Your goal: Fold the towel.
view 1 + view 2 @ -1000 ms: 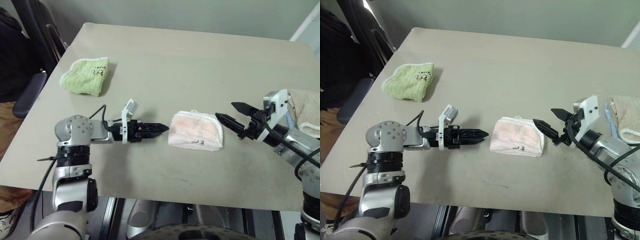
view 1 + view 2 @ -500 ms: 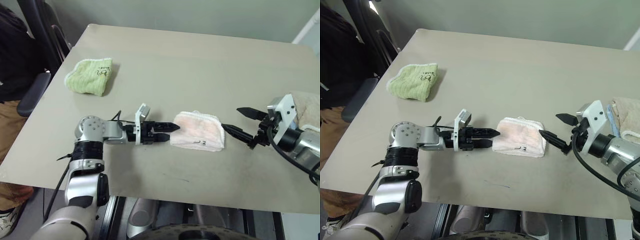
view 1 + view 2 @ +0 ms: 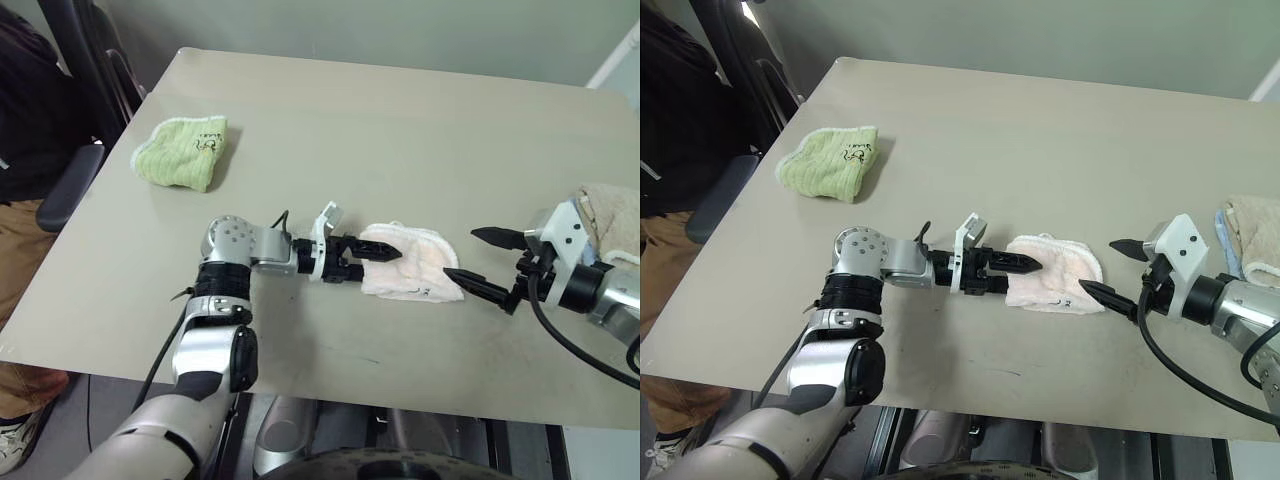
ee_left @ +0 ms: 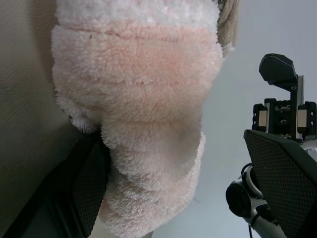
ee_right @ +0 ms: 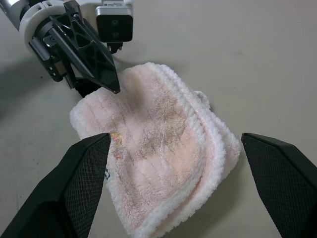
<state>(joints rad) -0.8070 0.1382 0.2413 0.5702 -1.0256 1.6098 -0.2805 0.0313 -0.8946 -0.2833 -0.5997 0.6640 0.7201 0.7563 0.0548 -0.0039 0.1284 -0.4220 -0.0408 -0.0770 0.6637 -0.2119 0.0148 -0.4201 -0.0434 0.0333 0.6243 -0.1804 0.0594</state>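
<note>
Beige tabletop [image 3: 400, 120] carries everything. At its near middle the left gripper [image 3: 385, 254] is spread wide, one finger over and one under the near-left end of the folded pink towel [image 3: 415, 268], not clenched. Right gripper [image 3: 478, 258] gapes just off the towel's opposite end. The towel's long axis runs left-right. A green towel [image 3: 180, 150] lies near the far-left corner.

The left gripper [image 3: 378, 256] covers the near-left end of the pink towel [image 3: 425, 268], so that edge is hidden in the head views. In the left wrist view the towel [image 4: 138, 114] runs past the frame's edge. The embroidered mark [image 3: 419, 291] is too small to read. At the table's right edge, 1 beige towel [image 3: 612, 222] is cut off.
</note>
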